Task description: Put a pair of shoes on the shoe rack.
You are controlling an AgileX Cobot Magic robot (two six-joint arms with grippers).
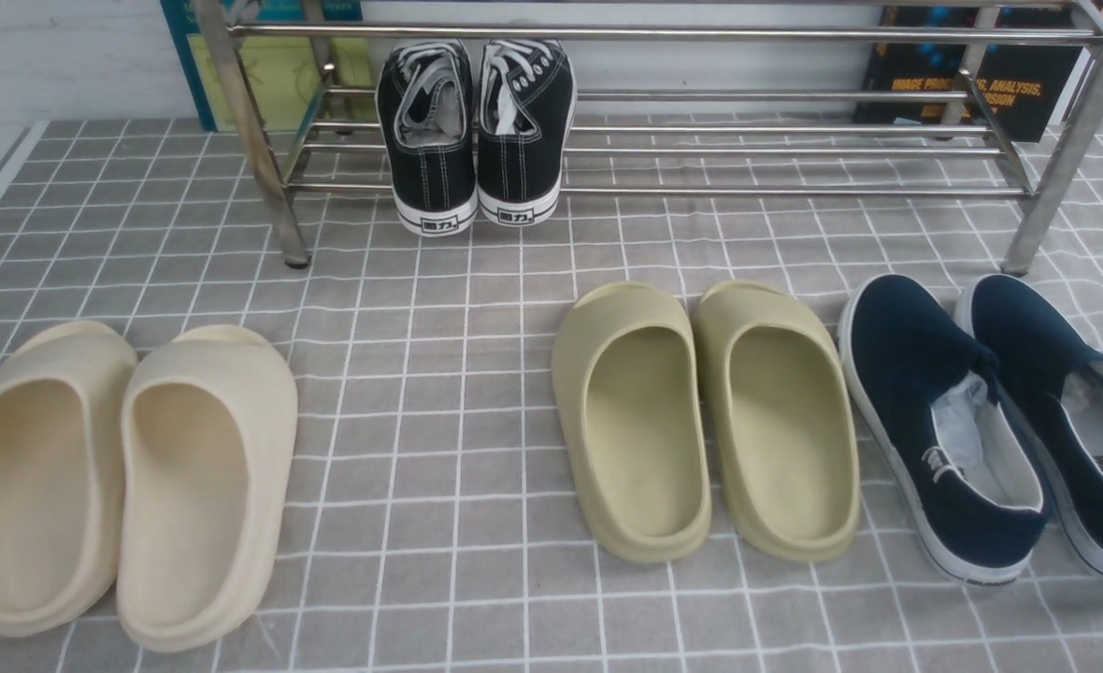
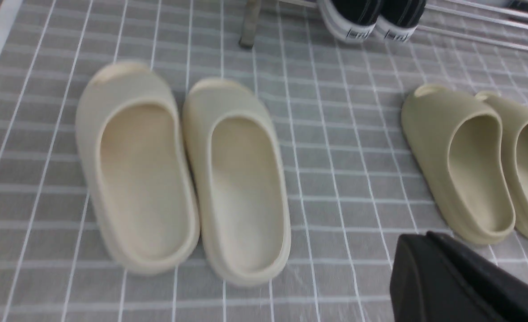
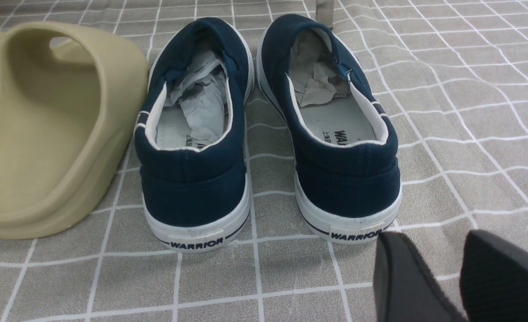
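Front view: black sneakers [image 1: 475, 131] sit on rack [image 1: 748, 150] at twelve o'clock, heels toward robot; left gripper [image 2: 465, 286] nearer, closed, empty; right gripper [image 3: 458, 277] narrowly parted, empty.

The pair of shoes [image 1: 477, 131], black canvas sneakers with white laces, stitching and soles, sits side by side on the lower bars of the shoe rack [image 1: 795, 150], left of its middle, heels overhanging the near bar. The rack of shiny silver tubes stands at the far side.
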